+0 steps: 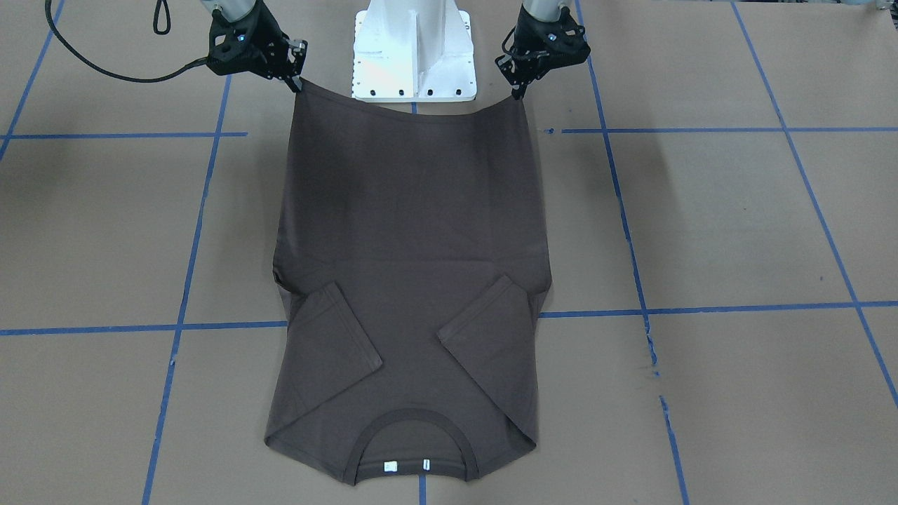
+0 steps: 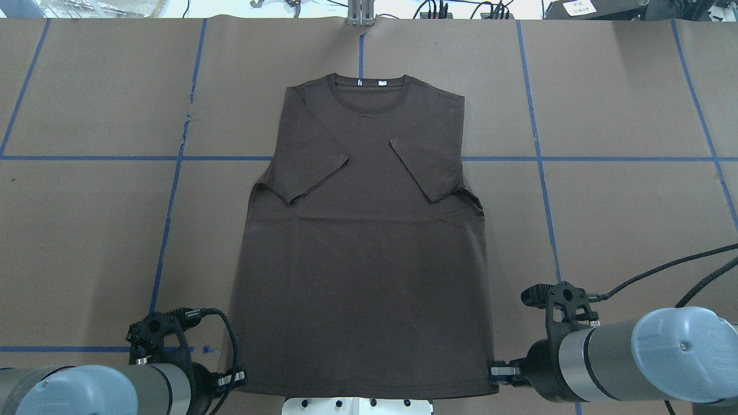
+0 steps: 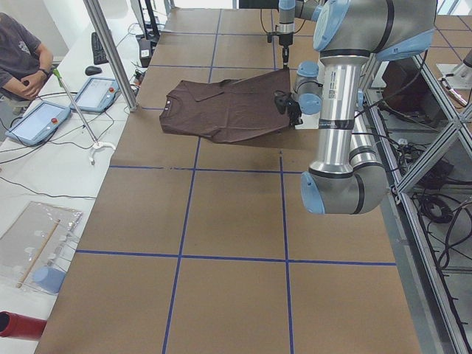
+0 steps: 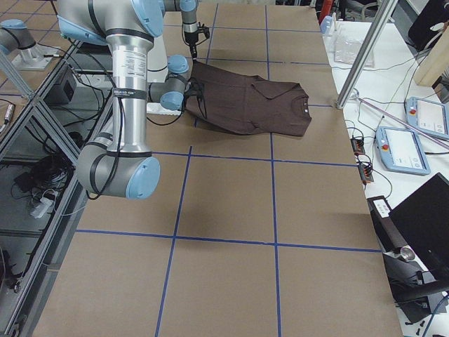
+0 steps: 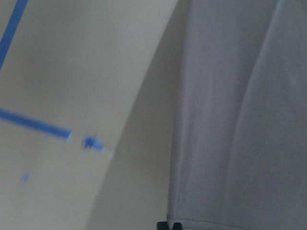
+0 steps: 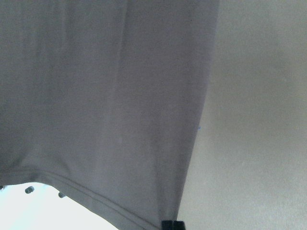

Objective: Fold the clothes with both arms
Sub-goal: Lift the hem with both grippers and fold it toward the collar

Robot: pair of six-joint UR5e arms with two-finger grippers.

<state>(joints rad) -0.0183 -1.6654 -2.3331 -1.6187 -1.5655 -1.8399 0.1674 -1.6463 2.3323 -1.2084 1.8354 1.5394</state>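
Shadow (image 3: 259, 142) under raised T-shirt (image 3: 221, 110) hem shows from side, not overhead.

Surroundings: brown worktop (image 1: 736, 224), gridded with blue tape lines (image 1: 701, 309).
White pedestal base (image 1: 414, 56) at the worktop's robot-side edge, bolt heads along its foot. On the side bench across from the robot: an operator (image 3: 18, 51), a grey-blue pendant (image 3: 40, 122) with a second one (image 3: 96, 94) just beside it, a black mouse (image 3: 92, 71), a slanted metal post (image 3: 110, 51), a clear plastic bag (image 3: 37, 243) and a red cylinder (image 3: 18, 324). A dark monitor (image 4: 421, 225) sits near the bench corner.
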